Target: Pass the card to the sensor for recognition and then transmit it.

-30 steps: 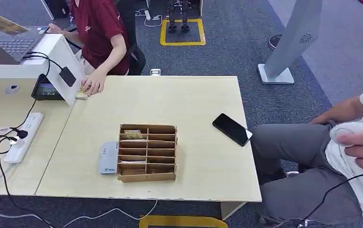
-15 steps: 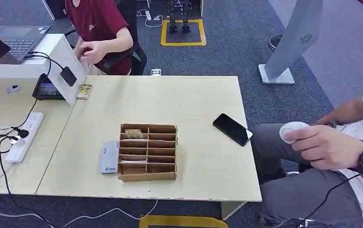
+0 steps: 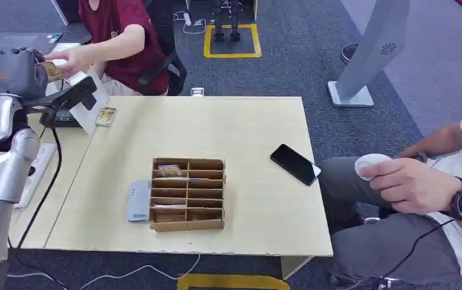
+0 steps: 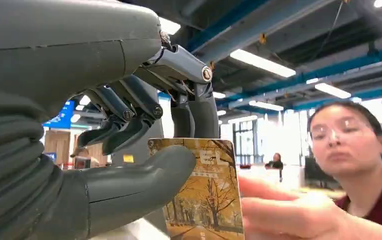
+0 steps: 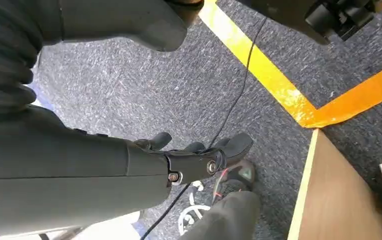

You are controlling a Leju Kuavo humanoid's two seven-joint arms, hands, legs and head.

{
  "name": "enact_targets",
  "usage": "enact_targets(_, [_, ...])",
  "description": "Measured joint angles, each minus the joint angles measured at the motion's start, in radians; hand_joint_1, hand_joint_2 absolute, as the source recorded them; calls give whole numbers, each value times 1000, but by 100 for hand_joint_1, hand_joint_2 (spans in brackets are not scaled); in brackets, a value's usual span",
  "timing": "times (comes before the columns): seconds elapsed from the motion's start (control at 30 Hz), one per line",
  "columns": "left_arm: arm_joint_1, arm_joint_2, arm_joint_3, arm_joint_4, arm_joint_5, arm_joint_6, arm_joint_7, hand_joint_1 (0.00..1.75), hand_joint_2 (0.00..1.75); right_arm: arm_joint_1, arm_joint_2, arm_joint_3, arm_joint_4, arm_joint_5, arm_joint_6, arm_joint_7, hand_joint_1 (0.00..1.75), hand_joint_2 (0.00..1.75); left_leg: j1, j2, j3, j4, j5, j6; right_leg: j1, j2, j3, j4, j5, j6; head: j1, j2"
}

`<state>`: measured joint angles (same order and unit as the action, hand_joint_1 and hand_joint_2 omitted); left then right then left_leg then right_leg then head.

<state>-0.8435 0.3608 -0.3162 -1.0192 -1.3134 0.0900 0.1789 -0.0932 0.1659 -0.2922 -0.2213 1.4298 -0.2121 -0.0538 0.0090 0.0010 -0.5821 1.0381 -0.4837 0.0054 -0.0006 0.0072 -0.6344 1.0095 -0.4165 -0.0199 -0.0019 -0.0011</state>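
Head view now has the silver left arm up at the far left edge, where half a second ago there was none, and the person in the red shirt has reached across to meet the left hand [image 3: 20, 71]. Up close from the wrist, the left hand [image 4: 144, 165] pinches the card [image 4: 202, 189] between thumb and dark fingers, and the person's fingers [image 4: 279, 212] touch its edge. That card carries a golden autumn-tree picture with pale lettering up top, held upright. Right hand [image 5: 194, 160] hangs over the grey carpet, fingers apart, holding nothing as far as this blurry angle shows. On the table [image 3: 247, 121] sit the cardboard organizer [image 3: 187, 194], the grey reader [image 3: 138, 200] touching its left side, and a black phone [image 3: 296, 164] well apart. Another card [image 3: 106, 116] lies by the white stand [image 3: 89, 109].
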Motion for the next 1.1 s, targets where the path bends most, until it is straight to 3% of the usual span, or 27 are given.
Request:
enact_targets(0.23, [-15, -38, 0, 51, 3, 0, -5, 175, 175, -1, 0, 10, 0, -2, 0, 1, 0, 175, 0, 0, 0, 0, 0, 0, 0, 0, 0, 0, 0, 0, 0, 0])
enact_targets(0.27, [-15, -42, 0, 56, 3, 0, -6, 147, 175, 0, 0, 10, 0, -3, 0, 1, 0, 175, 0, 0, 0, 0, 0, 0, 0, 0, 0, 0, 0, 0, -1, 0])
enact_targets(0.3, [-16, -45, -1, 61, 3, 0, -6, 0, 175, 0, 0, 12, 0, -3, 0, 1, 0, 175, 0, 1, 0, 0, 0, 0, 0, 1, 0, 0, 0, 0, -1, 0])
enact_targets(0.93, [-15, -59, -1, 80, 24, 16, -28, 0, 175, 0, 0, 17, 0, -11, -2, 0, 0, 175, 0, 0, -1, 0, 0, 0, 0, 0, 0, 0, 0, 0, 0, 0])
enact_targets(1.0, [-7, -48, -1, 80, 30, 39, -43, 0, 175, 1, 0, 17, 0, -21, -5, 0, 0, 175, 0, 1, -1, 0, 0, 0, 0, 1, 0, 1, 0, 0, 0, 0])
enact_targets(1.1, [72, 3, 1, 24, 63, 135, -62, 0, 175, 9, 0, 16, 0, -44, -25, -9, 0, 175, 0, 5, 1, -1, -1, -1, -1, 6, 0, 1, 0, 0, 0, 0])
